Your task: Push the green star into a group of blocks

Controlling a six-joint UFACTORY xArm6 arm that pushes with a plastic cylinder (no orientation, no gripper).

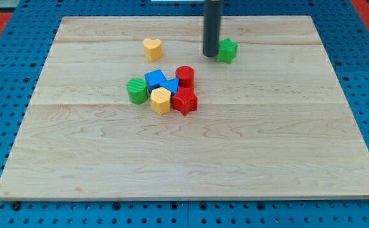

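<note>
The green star (227, 50) lies near the view's top, right of centre, on the wooden board (190, 152). My tip (210, 54) rests on the board just left of the green star, touching or nearly touching it. A group of blocks sits left and below: a green cylinder (136, 90), a blue cube (156, 80), a blue triangle (171, 86), a red cylinder (185, 76), a yellow hexagon (161, 100) and a red star (185, 101). They are packed together.
A yellow heart (152, 48) lies alone near the view's top, left of my tip. The board rests on a blue perforated table (7, 76).
</note>
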